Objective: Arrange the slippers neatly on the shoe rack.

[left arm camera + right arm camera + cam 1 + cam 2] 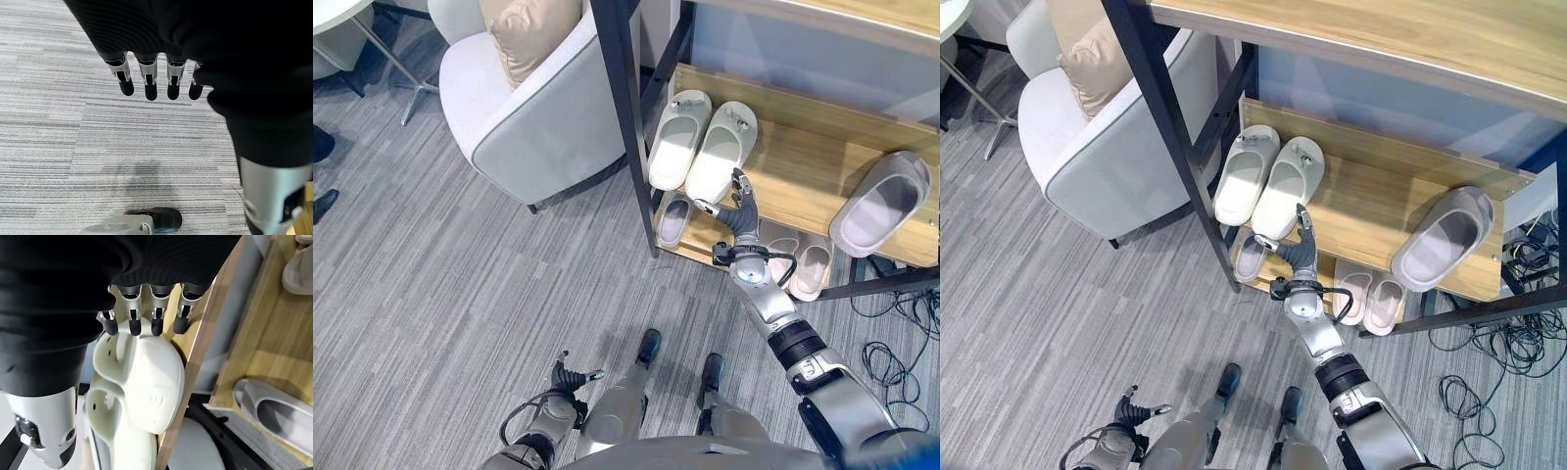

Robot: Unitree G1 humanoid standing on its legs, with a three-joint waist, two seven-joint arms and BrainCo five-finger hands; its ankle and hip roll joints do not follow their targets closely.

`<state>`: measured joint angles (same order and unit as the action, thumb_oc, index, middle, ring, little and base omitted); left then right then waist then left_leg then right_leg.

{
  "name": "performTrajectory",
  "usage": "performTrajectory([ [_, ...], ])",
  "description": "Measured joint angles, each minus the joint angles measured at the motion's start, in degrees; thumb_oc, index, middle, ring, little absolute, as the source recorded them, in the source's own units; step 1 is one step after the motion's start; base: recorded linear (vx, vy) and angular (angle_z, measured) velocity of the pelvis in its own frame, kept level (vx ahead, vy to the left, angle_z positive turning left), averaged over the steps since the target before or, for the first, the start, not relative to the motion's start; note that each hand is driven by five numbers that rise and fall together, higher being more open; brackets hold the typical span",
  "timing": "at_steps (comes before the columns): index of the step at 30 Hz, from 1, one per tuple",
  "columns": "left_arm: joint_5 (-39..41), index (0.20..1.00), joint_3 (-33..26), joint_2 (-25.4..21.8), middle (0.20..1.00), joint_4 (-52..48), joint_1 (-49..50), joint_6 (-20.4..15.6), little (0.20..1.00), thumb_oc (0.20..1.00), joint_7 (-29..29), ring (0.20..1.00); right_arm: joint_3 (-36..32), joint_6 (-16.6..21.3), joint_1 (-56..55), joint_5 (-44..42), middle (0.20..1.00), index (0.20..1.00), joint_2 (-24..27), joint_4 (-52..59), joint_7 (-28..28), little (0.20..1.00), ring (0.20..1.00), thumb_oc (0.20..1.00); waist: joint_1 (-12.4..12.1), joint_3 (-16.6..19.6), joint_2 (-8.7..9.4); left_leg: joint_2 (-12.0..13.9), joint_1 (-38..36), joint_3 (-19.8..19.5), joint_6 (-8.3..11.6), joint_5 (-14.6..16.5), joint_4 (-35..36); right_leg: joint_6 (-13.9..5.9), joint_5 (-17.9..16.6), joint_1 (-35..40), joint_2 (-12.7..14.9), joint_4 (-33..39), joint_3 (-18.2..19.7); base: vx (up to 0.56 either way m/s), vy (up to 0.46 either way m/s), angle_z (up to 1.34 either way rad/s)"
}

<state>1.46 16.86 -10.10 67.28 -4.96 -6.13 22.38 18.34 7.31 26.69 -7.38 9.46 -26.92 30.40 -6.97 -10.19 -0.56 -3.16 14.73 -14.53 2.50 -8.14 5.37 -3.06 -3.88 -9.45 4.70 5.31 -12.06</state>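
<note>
Against the wall at twelve o'clock stands the shoe rack (803, 176), black-framed with wooden shelves, beside a grey-white armchair (524, 117) at ten o'clock that carries a beige cushion (530, 34). On the middle shelf a pair of cream slippers (700, 147) lies side by side at the rack's eleven o'clock end, toes toward the wall, touching each other. Well apart from them, at the shelf's three o'clock end, a single grey slipper (881, 204) lies tilted across the boards. On the bottom shelf below, a small grey slipper (674, 221) sits near the front post, and a pinkish pair (803, 266) rests further toward three o'clock. The right robot hand (736, 201) reaches up to the middle shelf's front edge just beside the heel of the nearer cream slipper; its wrist view shows the fingers (132, 325) straight and spread wide, tips close over that slipper, holding nothing. The left robot hand (570, 376) hangs low at seven o'clock over the grey striped carpet (431, 294), its fingers (149, 88) extended and relaxed, empty.
</note>
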Motion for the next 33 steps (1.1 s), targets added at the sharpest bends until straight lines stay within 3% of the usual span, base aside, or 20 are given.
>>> performTrajectory([
  [3,0.0,1.000,-0.1,0.0,1.000,-0.3,0.2,0.5,1.000,1.000,-0.4,1.000,-3.6,-0.2,-2.1,3.7,1.000,1.000,1.0,1.3,1.3,1.000,1.000,1.000,0.3,0.2,-0.07,-0.1,-0.9,0.1,0.00,0.1,0.0,-0.05,0.0,0.9,0.1,0.0,0.1,0.01,0.002,0.00],
  [7,-0.3,1.000,-1.3,-0.1,1.000,-0.8,1.7,0.4,1.000,1.000,-1.3,1.000,-5.9,-0.5,-2.9,10.3,1.000,1.000,6.3,4.4,2.8,1.000,1.000,1.000,0.9,0.2,-0.09,0.0,-1.7,0.4,-0.20,0.2,0.0,-0.14,0.0,1.6,0.1,0.0,0.1,0.01,-0.024,-0.03],
  [14,-2.1,1.000,-2.5,-0.6,1.000,-1.2,4.5,0.2,1.000,1.000,-2.4,1.000,-14.0,-2.0,-4.4,21.8,1.000,1.000,19.4,8.2,5.2,1.000,1.000,1.000,1.4,0.6,-0.19,0.1,-2.1,1.1,-0.50,0.4,0.0,-0.20,0.0,1.8,0.1,0.0,0.6,0.01,-0.037,-0.04],
  [18,-3.3,1.000,-3.4,-0.7,1.000,-1.2,5.1,-0.7,1.000,1.000,-3.8,1.000,-15.0,-3.9,-4.4,25.7,1.000,1.000,26.5,-0.1,5.1,1.000,1.000,1.000,1.7,0.7,-0.41,0.2,-2.5,1.3,-0.53,0.5,0.0,-0.22,0.1,2.0,0.0,0.0,0.8,0.01,-0.036,-0.03],
  [22,-3.2,1.000,-3.4,-0.6,1.000,-1.2,5.8,-0.8,1.000,1.000,-4.6,1.000,-17.4,-5.2,-4.2,23.4,1.000,1.000,24.7,-7.2,5.7,1.000,1.000,1.000,2.8,1.2,-1.32,0.2,-2.4,1.3,-0.65,0.6,0.0,-0.24,0.1,2.0,0.0,0.2,0.8,0.00,-0.008,0.00],
  [33,-3.1,1.000,-1.8,-0.2,1.000,-0.6,6.8,-1.0,1.000,1.000,-4.8,1.000,-17.9,-5.8,-1.6,21.0,1.000,1.000,25.8,-11.4,7.5,1.000,1.000,1.000,2.8,1.5,-3.11,0.1,-1.4,1.3,-0.88,0.6,0.0,-0.35,0.4,0.8,0.1,0.2,0.8,0.00,0.000,0.00],
])
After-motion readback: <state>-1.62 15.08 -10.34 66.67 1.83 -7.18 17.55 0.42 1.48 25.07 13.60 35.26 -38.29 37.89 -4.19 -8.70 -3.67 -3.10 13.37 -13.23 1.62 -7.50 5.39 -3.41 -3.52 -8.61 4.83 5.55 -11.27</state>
